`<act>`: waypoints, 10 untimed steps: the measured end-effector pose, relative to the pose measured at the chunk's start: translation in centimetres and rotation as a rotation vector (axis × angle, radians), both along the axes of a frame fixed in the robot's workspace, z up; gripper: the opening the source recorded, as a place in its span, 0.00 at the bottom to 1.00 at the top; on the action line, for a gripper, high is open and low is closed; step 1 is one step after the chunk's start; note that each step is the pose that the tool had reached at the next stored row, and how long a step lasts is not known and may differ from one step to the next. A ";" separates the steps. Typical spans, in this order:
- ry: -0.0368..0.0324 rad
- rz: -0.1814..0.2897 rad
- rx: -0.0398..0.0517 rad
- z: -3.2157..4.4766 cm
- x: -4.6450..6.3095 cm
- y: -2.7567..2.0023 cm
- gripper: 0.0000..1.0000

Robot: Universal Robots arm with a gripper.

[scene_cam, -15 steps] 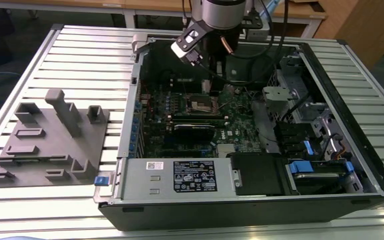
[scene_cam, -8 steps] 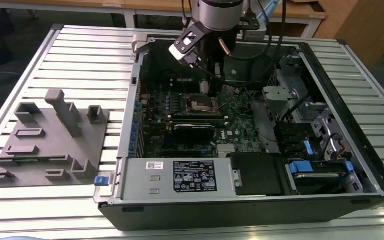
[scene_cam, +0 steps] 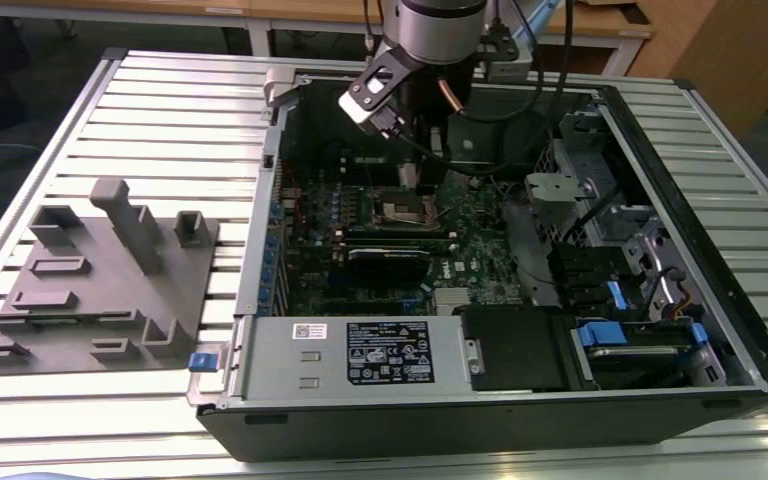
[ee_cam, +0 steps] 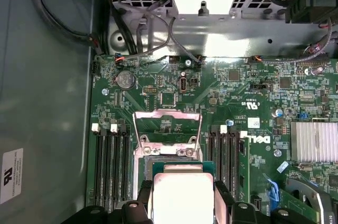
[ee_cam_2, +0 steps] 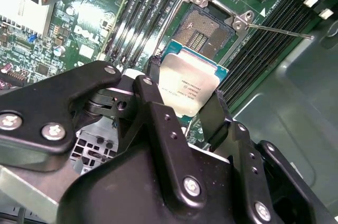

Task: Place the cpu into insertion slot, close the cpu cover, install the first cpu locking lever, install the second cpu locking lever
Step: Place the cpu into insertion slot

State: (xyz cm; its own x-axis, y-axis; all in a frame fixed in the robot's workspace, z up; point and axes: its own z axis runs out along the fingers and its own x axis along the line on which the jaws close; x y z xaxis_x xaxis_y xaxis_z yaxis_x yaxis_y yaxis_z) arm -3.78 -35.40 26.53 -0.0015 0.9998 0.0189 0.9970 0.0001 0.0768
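The claw [ee_cam_2: 186,85] is clamped on two opposite edges of the chip [ee_cam_2: 193,78], metal top toward the wrist cameras. The open socket [ee_cam_2: 203,29] lies just ahead of the chip and partly beneath it, with the cover [ee_cam: 166,114] swung back beyond.

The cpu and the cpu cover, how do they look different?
The cpu is a solid square plate; the cpu cover is a frame with a square opening. The cpu sits clamped in the jaws of the gripper near the socket; the cpu cover stands flipped open on the board. Both are silvery metal.
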 end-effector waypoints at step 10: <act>0.0002 0.000 -0.0003 -0.85 -0.3 0.37 0.54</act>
State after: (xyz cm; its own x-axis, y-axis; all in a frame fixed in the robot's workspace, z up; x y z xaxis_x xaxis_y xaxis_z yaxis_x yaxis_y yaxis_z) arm -4.12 -35.02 25.68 -0.0014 0.9998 0.0187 0.9971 -0.0001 0.0766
